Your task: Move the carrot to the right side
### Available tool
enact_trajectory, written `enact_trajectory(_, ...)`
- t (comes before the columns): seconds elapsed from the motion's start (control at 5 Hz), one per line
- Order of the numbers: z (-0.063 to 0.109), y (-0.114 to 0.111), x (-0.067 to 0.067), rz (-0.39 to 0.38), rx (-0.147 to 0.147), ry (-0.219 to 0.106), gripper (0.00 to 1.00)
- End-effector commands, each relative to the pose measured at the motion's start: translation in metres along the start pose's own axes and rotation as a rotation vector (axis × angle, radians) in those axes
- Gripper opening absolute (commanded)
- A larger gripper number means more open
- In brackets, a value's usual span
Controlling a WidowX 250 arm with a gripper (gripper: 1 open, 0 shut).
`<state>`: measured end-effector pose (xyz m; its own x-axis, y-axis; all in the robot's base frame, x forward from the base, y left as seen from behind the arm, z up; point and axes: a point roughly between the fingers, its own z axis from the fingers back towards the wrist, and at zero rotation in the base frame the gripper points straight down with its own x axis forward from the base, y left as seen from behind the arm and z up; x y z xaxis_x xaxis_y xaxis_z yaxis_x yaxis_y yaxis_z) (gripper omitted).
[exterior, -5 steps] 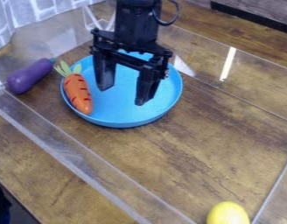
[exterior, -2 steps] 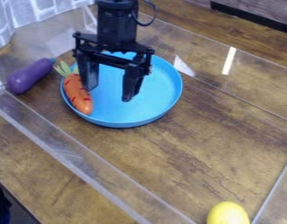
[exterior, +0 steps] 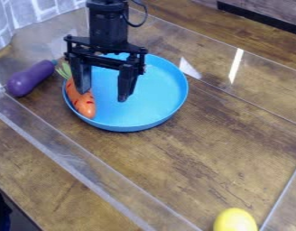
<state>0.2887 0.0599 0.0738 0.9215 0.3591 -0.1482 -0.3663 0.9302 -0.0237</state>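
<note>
The carrot (exterior: 80,99) lies at the left rim of the blue plate (exterior: 162,99), beside the eggplant (exterior: 30,78). The gripper (exterior: 100,88) hangs over it, fingers (exterior: 125,83) spread wide and empty. It should be centred across the carrot's middle, lowered squarely, then closed without snagging the rim

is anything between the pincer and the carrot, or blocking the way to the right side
Nothing visible sits between the open pincer and the carrot. The carrot lies at the left edge of the blue plate, so the plate's rim and dish are in the rightward path; beyond it the table is bare wood.
</note>
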Motion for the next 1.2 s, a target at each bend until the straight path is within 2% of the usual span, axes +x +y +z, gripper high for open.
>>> enact_trajectory(0.0,0.006,0.011,0.005,0.046,-0.02,-0.03,1.0)
enact_trajectory(0.4,0.001,0.026,0.013,0.083,-0.043,-0.035,1.0)
enact_trajectory(1.0,-0.008,0.054,0.036,0.135,-0.07,-0.035,1.0)
